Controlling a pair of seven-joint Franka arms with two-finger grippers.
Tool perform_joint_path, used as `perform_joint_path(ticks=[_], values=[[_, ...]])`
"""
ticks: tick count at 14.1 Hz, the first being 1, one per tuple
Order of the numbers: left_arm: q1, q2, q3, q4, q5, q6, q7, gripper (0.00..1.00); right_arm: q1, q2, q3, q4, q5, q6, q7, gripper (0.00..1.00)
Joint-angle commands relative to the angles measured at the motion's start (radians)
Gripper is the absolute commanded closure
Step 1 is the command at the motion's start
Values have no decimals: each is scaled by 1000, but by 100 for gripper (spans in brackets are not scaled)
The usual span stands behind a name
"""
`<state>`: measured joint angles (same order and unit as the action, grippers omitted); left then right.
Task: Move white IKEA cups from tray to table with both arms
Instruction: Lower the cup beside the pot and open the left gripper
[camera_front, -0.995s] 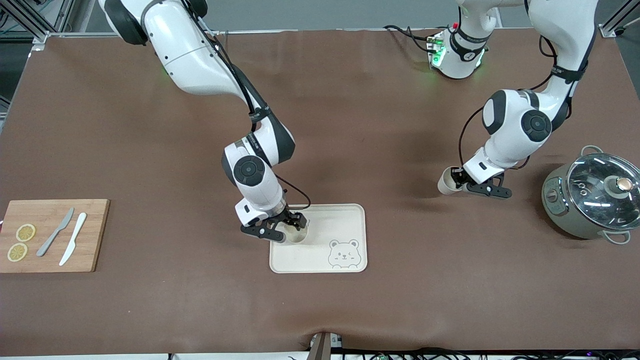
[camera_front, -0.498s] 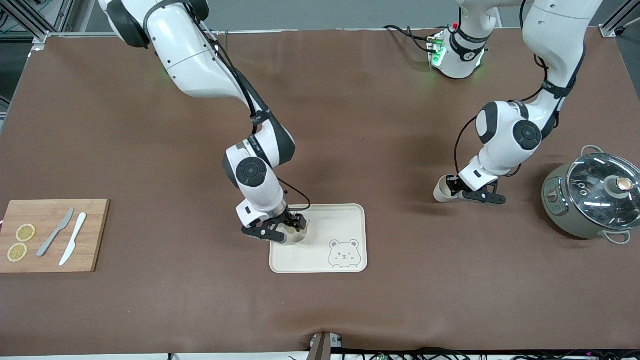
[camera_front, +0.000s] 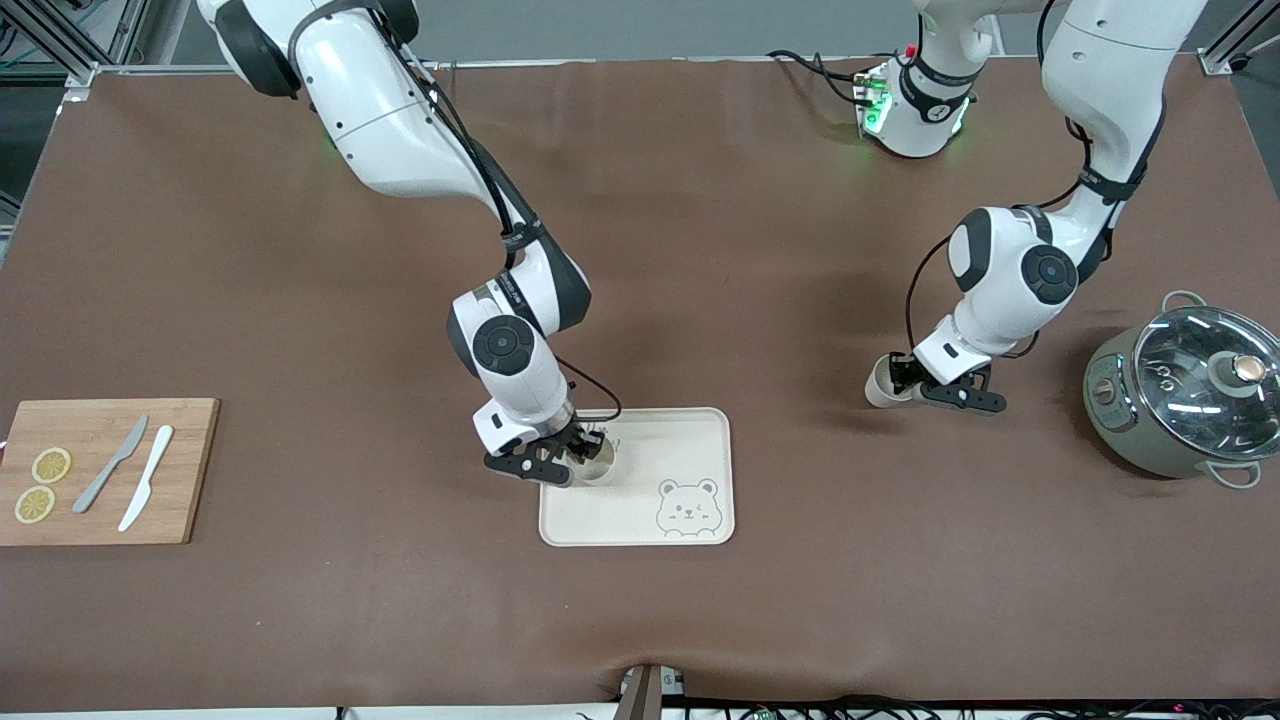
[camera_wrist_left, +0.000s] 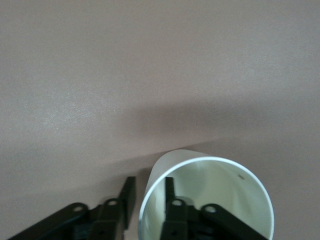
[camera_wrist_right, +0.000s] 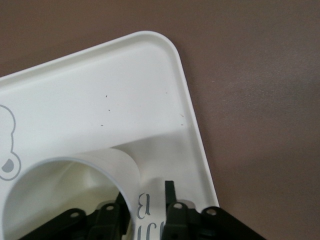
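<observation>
One white cup (camera_front: 598, 462) stands on the cream bear tray (camera_front: 690, 440), at the corner toward the right arm's end. My right gripper (camera_front: 580, 458) straddles its rim. In the right wrist view one finger is inside the cup (camera_wrist_right: 65, 190), the other outside, and tray (camera_wrist_right: 100, 90) shows between that finger and the wall. The right gripper (camera_wrist_right: 145, 192) is open. The second white cup (camera_front: 879, 390) stands upright on bare table, toward the left arm's end. My left gripper (camera_front: 903, 383) straddles its wall. In the left wrist view, this gripper (camera_wrist_left: 150, 184) stands open with one finger inside the cup (camera_wrist_left: 220, 185) and the other outside.
A wooden board (camera_front: 110, 470) with two knives and lemon slices lies at the right arm's end. A grey pot with a glass lid (camera_front: 1185, 390) stands at the left arm's end, close to the left arm's elbow.
The left arm has carried its cup lower and slightly toward the tray, and its jaws have loosened. The right gripper's fingers have drawn closer together at the cup on the tray.
</observation>
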<state>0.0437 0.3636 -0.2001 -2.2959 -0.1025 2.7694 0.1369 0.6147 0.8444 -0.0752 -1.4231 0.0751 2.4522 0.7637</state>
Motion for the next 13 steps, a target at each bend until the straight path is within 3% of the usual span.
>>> perform_joint_path(ticks=[1,7,11,13], values=[[8,-31,-7,4,-26,-4,47,0,-3,16,2,32,-15,-2,9,98],[71,-164,-2,48,-23,-285,124,0,-6,13,2,33,-15,-12,9,100],[119,-138,2,272,-19,-517,133,0,-10,-36,3,33,-9,-86,8,100],[175,-97,2,413,-19,-592,182,0,-15,-123,0,30,-11,-201,-9,100]])
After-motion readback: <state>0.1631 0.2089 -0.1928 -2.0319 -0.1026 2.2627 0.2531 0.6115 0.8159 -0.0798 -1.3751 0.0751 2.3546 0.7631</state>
